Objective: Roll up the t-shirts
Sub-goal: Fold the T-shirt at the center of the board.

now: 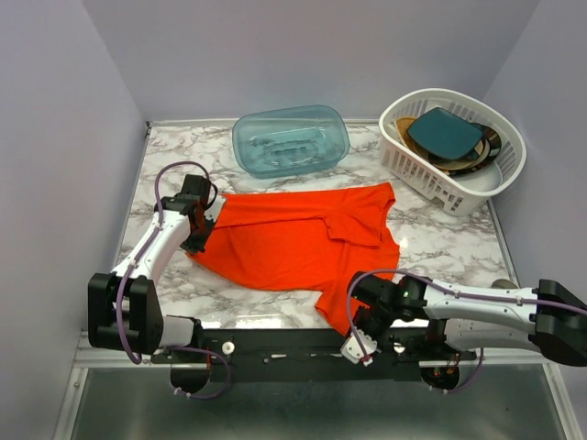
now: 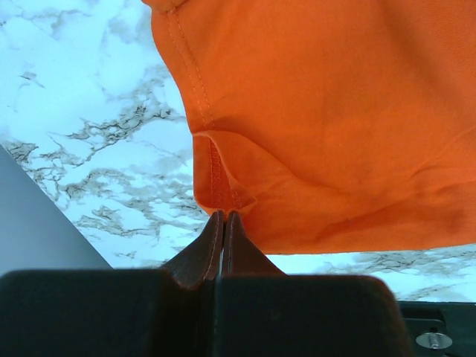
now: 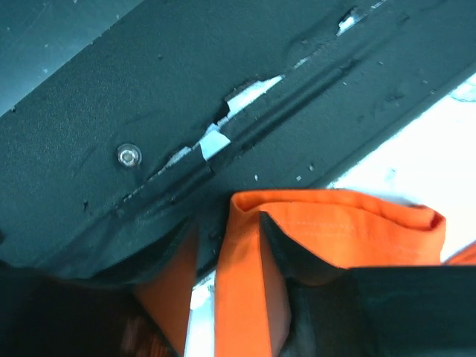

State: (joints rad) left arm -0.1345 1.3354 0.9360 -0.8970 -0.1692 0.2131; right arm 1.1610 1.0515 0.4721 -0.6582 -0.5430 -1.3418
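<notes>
Here's the t-shirt [image 1: 293,238], bright orange, lying mostly flat across the middle of the marble table [image 1: 440,247]. It runs on a slant from the far right down to the near edge, and one sleeve is folded over on top. No roll has started yet, as far as I can judge.

The left gripper [image 1: 200,229] is at the shirt's left edge. In its wrist view the fingers [image 2: 212,245] are pressed together, with a stitched fold of hem meeting their tips, so it reads as a small pinch of cloth. That arm reaches forward from its base, elbow bent, wrist low over the table.

The right gripper [image 1: 359,323] is at the near corner, right by the black base rail [image 3: 149,111]. The wrist view shows a strip of orange lying between the still-open fingers [image 3: 297,256], the hem doubled over beyond their tips. That arm lies low and stretched leftward along the table's near edge.

Why go for two edges? My guess is to stretch and square the cloth so it can roll evenly.

The teal tub [image 1: 291,139] and the white basket [image 1: 431,188] of dishes sit at the back, apart from the shirt.
</notes>
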